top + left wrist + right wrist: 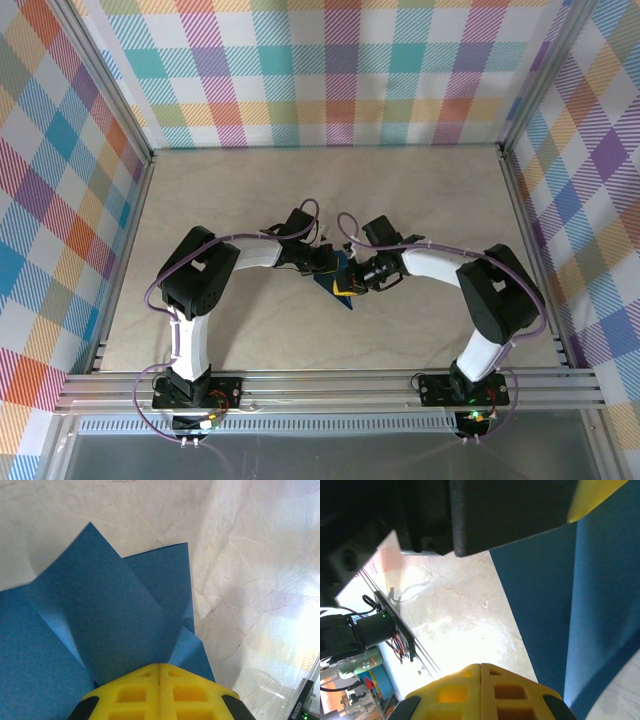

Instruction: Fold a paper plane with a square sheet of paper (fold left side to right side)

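The square sheet of paper is dark blue and creased into several raised flaps, and it sits at the table's middle between my two wrists. In the left wrist view the paper rises straight out of the closed yellow fingertips of my left gripper, which is shut on its near edge. My left gripper reaches in from the left. My right gripper comes from the right. Its yellow fingers are pressed together with nothing between them, the gripper hovers over bare table, and the paper stands just to its right.
The beige tabletop lies open behind the arms. An aluminium rail runs along the near edge, and checkered walls close the back and sides. The left arm's dark body hangs close above my right gripper.
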Robot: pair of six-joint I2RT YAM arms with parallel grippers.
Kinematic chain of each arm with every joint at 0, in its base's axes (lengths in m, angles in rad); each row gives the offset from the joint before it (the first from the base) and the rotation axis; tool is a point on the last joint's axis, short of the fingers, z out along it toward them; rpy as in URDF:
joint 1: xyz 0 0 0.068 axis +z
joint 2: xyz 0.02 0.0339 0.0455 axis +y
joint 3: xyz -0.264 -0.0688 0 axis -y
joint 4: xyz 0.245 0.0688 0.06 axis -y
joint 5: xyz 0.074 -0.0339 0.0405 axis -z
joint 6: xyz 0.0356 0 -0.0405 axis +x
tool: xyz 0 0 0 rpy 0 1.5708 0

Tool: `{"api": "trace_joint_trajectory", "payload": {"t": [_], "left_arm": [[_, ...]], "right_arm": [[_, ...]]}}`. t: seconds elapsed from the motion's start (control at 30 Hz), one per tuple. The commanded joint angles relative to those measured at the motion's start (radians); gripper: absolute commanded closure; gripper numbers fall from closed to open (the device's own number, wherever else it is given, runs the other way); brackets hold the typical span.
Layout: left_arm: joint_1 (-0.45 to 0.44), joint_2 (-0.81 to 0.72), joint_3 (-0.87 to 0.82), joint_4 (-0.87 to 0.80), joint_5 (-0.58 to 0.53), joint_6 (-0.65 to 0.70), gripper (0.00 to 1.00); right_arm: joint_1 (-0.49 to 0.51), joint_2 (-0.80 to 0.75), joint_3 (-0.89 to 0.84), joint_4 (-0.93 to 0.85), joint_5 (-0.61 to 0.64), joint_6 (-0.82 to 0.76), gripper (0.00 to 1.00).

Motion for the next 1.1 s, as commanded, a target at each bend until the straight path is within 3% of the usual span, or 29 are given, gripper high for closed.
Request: {"api": "trace_joint_trajectory", "payload": {"t": [0.0,1.07], "left_arm": [[0.002,0.025,-0.034,-0.115,-0.073,0.001,1.0],[0.002,0.026,-0.026,-0.127,-0.079,0.004,1.0]], "right_arm": [[-0.001,0.023,-0.022,0.023,-0.008,0.013,1.0],[0.012,0.051,-0.121,0.029,0.063,0.005,1.0]]}}
